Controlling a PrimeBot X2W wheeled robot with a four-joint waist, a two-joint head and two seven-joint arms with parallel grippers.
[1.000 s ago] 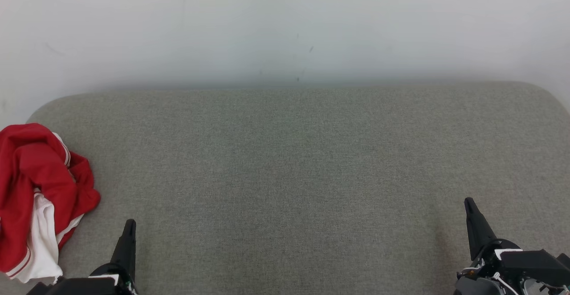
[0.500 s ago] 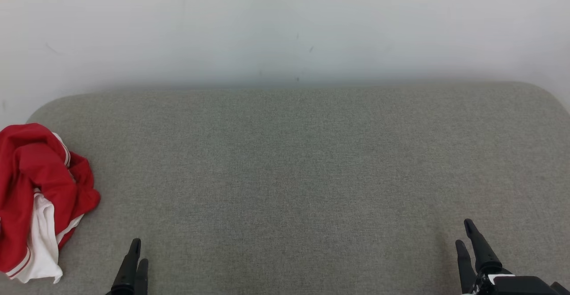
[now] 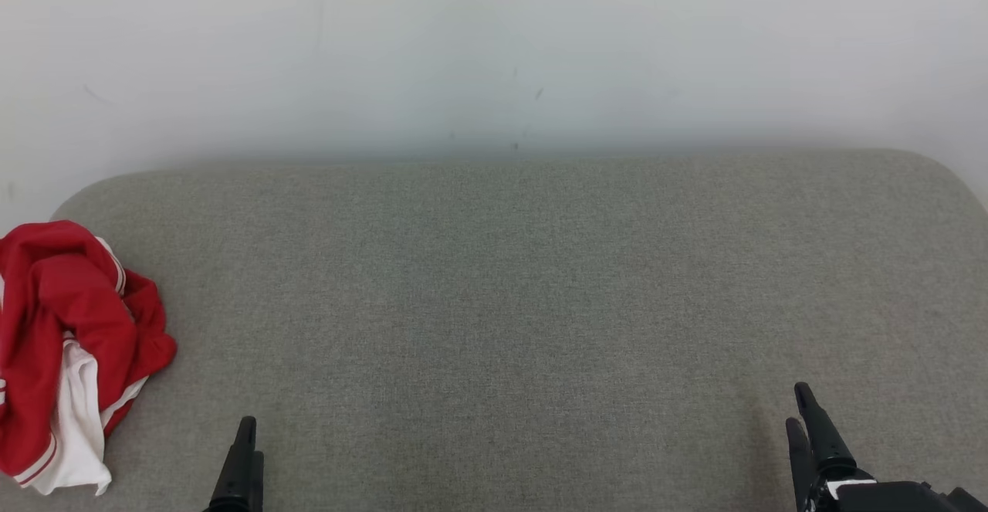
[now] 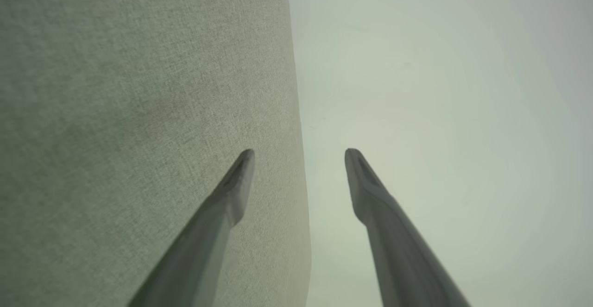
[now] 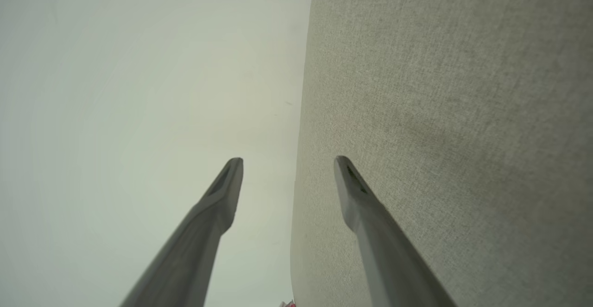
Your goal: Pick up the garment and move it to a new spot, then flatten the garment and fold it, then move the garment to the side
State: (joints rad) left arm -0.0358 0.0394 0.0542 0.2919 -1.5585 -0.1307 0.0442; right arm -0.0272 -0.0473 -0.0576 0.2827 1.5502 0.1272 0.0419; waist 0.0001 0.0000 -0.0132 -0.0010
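**A:** Where was the garment?

**B:** The garment (image 3: pixel 73 342) lay crumpled in 1 heap at the far left end of the cushion (image 3: pixel 525 303), closer to the cushion's near edge than to its back edge. It was red, with a white panel and thin white stripes. The side of the head view cut part of it off.

**A:** Was either claw touching it?

**B:** No. The left gripper (image 3: pixel 252 439) stood at the cushion's near edge, to the right of the heap, with bare grey fabric between them. The right gripper (image 3: pixel 796 404) was at the same near edge, well apart from the garment, toward the cushion's right end.

**A:** How did the claws stand?

**B:** From the head they looked narrow, because each was seen edge-on. The wrist views settled it. The left gripper (image 4: pixel 300 152) had its 2 fingers (image 4: pixel 222 214) spread wide with nothing between them. The right gripper (image 5: pixel 288 159) was just as wide, and also empty.

**A:** What lay beyond the fingers?

**B:** In each wrist view 1 finger sat over the cushion's woven grey cloth and the other over the pale wall (image 3: pixel 494 49) behind the cushion. The cushion's back edge ran between the fingers.

**A:** And the rest of the cushion?

**B:** It was flat grey fabric with rounded back corners. A soft shadow lay along its back edge where it met the wall.
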